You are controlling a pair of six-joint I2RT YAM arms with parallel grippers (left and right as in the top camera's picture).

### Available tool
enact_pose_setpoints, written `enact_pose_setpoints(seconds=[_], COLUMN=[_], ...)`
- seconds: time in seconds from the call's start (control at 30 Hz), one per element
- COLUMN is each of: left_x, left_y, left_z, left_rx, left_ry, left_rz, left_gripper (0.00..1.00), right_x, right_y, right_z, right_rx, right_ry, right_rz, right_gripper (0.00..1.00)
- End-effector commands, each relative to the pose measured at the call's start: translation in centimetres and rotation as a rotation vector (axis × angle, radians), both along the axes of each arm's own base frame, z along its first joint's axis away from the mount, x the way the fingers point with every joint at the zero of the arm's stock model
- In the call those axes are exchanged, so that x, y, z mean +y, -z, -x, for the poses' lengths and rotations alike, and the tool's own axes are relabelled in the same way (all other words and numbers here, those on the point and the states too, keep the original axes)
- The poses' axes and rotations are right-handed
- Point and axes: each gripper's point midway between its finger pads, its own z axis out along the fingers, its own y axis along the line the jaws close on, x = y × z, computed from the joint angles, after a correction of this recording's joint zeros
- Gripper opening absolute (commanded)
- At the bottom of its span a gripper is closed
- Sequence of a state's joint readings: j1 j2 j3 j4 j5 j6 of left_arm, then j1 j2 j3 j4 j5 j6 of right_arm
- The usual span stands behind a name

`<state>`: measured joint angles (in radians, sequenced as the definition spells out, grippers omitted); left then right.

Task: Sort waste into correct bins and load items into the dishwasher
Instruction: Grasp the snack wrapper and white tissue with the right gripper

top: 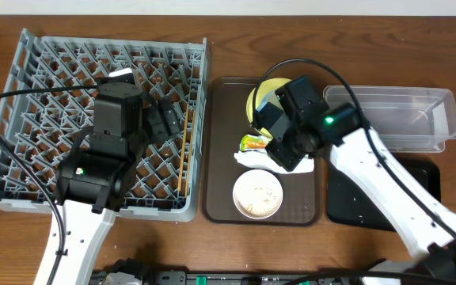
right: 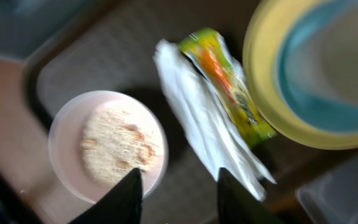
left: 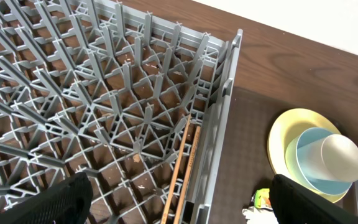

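Observation:
The grey dish rack (top: 22,119) fills the left side, with the wooden chopsticks (top: 185,150) lying along its right edge; they also show in the left wrist view (left: 182,168). My left gripper (top: 162,119) hangs open and empty over the rack (left: 179,208). The yellow plate (left: 281,134) holds the light blue bowl (left: 309,171) and the white cup (left: 342,155). The green-and-orange wrapper (top: 252,143) and the white napkin (top: 252,159) lie beside the plate. The white bowl (top: 257,193) holds rice. My right gripper (right: 179,199) is partly open and empty, just above the serving tray between the bowl (right: 107,143) and the napkin (right: 204,124).
The dark brown serving tray (top: 220,198) sits beside the rack and carries the dishes and waste. The clear tub (top: 418,119) stands at the right, and the black tray (top: 355,202) lies in front of it under my right arm.

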<state>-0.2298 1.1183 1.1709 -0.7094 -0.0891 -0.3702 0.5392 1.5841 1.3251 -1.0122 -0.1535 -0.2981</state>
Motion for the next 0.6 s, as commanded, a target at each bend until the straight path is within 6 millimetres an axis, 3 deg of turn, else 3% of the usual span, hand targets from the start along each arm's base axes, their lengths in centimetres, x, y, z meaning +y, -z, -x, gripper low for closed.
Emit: enact_pose_setpoints(seconds=[0.0, 0.17, 0.33, 0.57], left_x=[0.5, 0.4, 0.4, 0.4], left_y=[-0.3, -0.3, -0.3, -0.3], left_z=[-0.1, -0.1, -0.1, -0.1], left_rx=[-0.009, -0.009, -0.009, -0.009], left_ry=[-0.023, -0.023, -0.023, -0.023], left_rz=[-0.003, -0.003, -0.003, -0.003], left_gripper=[0.93, 0.94, 0.94, 0.93], right_x=[-1.7, -2.7, -2.3, -1.5], right_y=[2.3, 6.1, 9.4, 10.9], right_z=[-1.4, -1.3, -2.1, -3.2], right_rx=[-0.001, 0.088, 0.123, 0.097], right_ry=[0.064, 0.064, 0.061, 0.022], right_rz=[0.143, 0.251, 0.278, 0.269], right_gripper=[0.41, 0.48, 0.54, 0.59])
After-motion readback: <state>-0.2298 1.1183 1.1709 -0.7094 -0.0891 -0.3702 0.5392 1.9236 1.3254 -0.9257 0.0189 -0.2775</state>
